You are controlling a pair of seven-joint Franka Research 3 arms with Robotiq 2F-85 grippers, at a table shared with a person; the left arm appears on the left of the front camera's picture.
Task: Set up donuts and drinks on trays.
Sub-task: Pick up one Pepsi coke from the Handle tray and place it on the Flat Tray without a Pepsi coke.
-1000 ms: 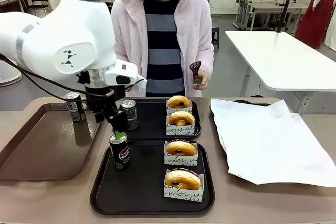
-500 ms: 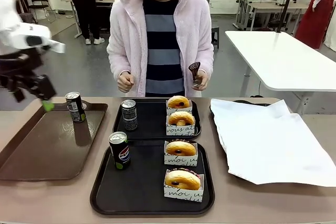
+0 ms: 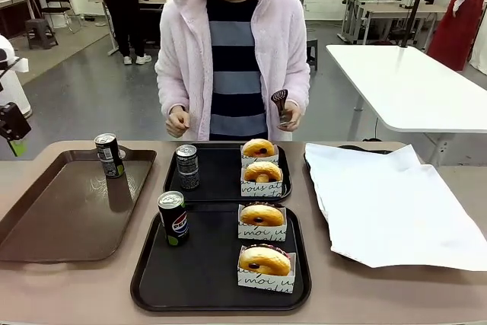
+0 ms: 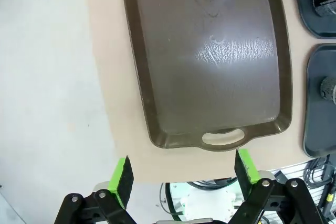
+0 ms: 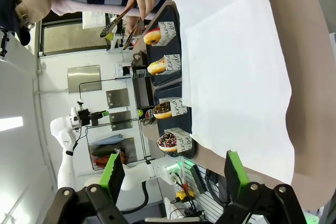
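Two black trays lie mid-table. On the far tray (image 3: pixel 221 182) stand a dark grey can (image 3: pixel 187 167) and two glazed donuts (image 3: pixel 262 172) in paper holders. The near tray (image 3: pixel 205 272) carries a black can with a round logo (image 3: pixel 173 218) and two more donuts (image 3: pixel 265 259). A third can (image 3: pixel 109 155) stands on the brown tray (image 3: pixel 68 218). My left gripper (image 3: pixel 15 138) hangs at the far left edge; in its wrist view the left gripper (image 4: pixel 184 170) is open and empty beyond the handle end of the brown tray (image 4: pixel 210 87). My right gripper (image 5: pixel 173 170) is open and empty off to the side of the white paper (image 5: pixel 236 61).
A large white paper sheet (image 3: pixel 388 203) covers the table's right side. The person stands at the far side, holding tongs (image 3: pixel 282 103) in one hand. The right wrist view shows the donuts (image 5: pixel 157 66) in a row beside the paper.
My left arm has swung away from the logo can on the near tray to the far left edge of the picture. The can stays standing on the tray.
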